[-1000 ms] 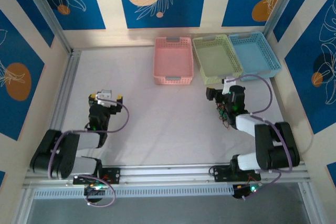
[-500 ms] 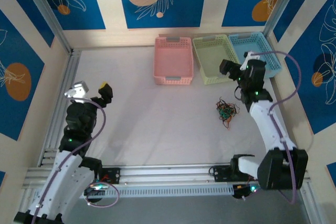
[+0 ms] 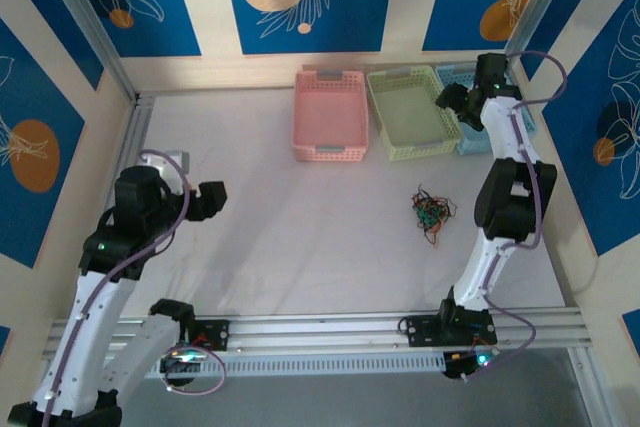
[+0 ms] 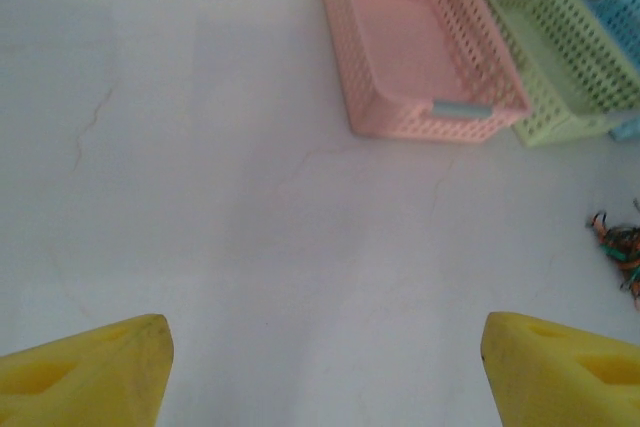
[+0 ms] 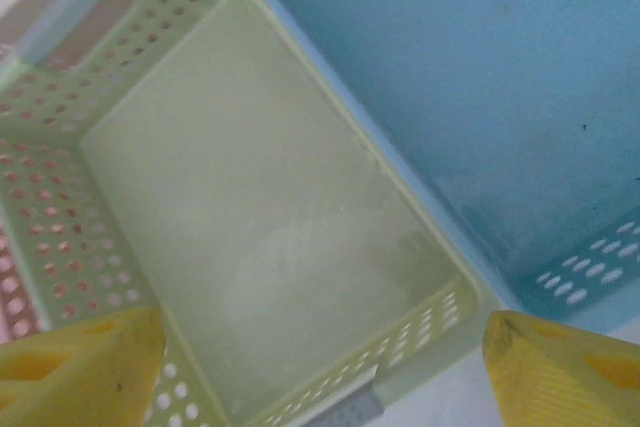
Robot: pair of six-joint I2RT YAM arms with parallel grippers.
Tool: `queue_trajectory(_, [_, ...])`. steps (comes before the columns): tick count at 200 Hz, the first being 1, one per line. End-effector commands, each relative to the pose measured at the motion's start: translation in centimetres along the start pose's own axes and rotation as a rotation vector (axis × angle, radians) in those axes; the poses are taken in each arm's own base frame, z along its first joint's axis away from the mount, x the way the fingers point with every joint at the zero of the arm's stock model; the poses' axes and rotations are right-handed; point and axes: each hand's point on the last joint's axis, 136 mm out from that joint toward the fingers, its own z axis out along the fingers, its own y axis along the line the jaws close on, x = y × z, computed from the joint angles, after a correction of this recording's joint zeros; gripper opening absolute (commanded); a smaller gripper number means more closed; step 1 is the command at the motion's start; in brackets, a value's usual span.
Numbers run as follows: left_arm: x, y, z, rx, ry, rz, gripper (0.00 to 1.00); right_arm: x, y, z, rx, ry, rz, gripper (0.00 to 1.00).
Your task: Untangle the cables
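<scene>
The cables (image 3: 430,213) lie tangled, well apart from the right hand (image 3: 456,108).

Enclosed cell: white table (image 3: 300,247), patterned walls
Matte white top with faint hairline creases ahead of the left gripper (image 4: 325,387). The back wall (image 3: 210,7), far beyond it, is cream with blue panels, white leaf line-art and peach/orange discs. The same pattern is on the left wall (image 3: 40,147) outboard of it and on the right wall (image 3: 610,137) outboard of the right gripper (image 5: 320,377). Aluminium posts (image 3: 85,22) stand in the far corners and slotted rails (image 3: 330,325) run behind both grippers. Light is even and diffuse, shadows soft
</scene>
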Motion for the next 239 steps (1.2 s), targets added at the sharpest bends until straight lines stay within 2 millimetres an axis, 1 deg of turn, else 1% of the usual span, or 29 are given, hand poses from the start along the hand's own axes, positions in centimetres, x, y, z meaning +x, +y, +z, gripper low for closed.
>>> queue_trajectory(1, [3.6,1.0,0.0,-0.029,0.118,0.015,0.81,-0.3,0.5,0.0,0.030,0.078,-0.016,0.83])
queue_trajectory(9, [3.7,0.7,0.1,-0.009,0.122,0.012,0.81,-1.0,0.3,0.5,0.041,0.081,-0.019,0.84])
queue_trajectory(16, [3.6,0.4,0.1,0.007,0.119,0.014,0.81,-1.1,0.0,1.3,0.047,0.101,-0.012,0.83])
queue_trajectory(31, [3.5,0.7,0.1,-0.007,0.110,0.017,0.81,-1.8,-0.9,2.3,0.071,0.109,0.006,0.83])
queue_trajectory(36, [3.6,0.8,0.2,-0.013,0.110,0.017,0.81,-2.0,-0.9,2.6,0.071,0.107,0.003,0.83])
queue_trajectory(56, [3.9,0.7,0.4,-0.001,0.116,0.019,0.81,-2.8,0.0,2.5,0.052,0.106,-0.003,0.80])
queue_trajectory(76, [4.1,0.5,0.5,0.011,0.120,0.022,0.81,-2.9,0.4,3.8,0.040,0.115,-0.002,0.80])
queue_trajectory(88, [4.1,0.6,0.6,0.012,0.122,0.021,0.81,-2.7,0.1,4.5,0.051,0.130,0.010,0.78])
queue_trajectory(103, [4.2,0.6,0.7,0.012,0.123,0.021,0.81,-2.6,0.0,5.0,0.059,0.134,0.017,0.77])
queue_trajectory(134, [4.2,0.6,0.7,0.014,0.121,0.025,0.82,-2.8,0.0,5.5,0.053,0.127,0.048,0.72])
queue_trajectory(144, [4.2,0.6,0.7,0.014,0.120,0.025,0.82,-2.7,-0.3,5.7,0.059,0.131,0.078,0.71])
queue_trajectory(168, [4.2,0.6,0.7,0.015,0.121,0.025,0.82,-1.4,-0.7,6.6,0.049,0.191,0.139,0.66])
queue_trajectory(179, [4.2,0.6,0.7,0.016,0.118,0.026,0.82,-0.7,-0.6,7.3,0.047,0.217,0.137,0.61])
queue_trajectory(239, [4.3,0.5,0.7,0.022,0.115,0.028,0.82,0.1,-0.2,7.6,0.150,0.197,0.037,0.61])
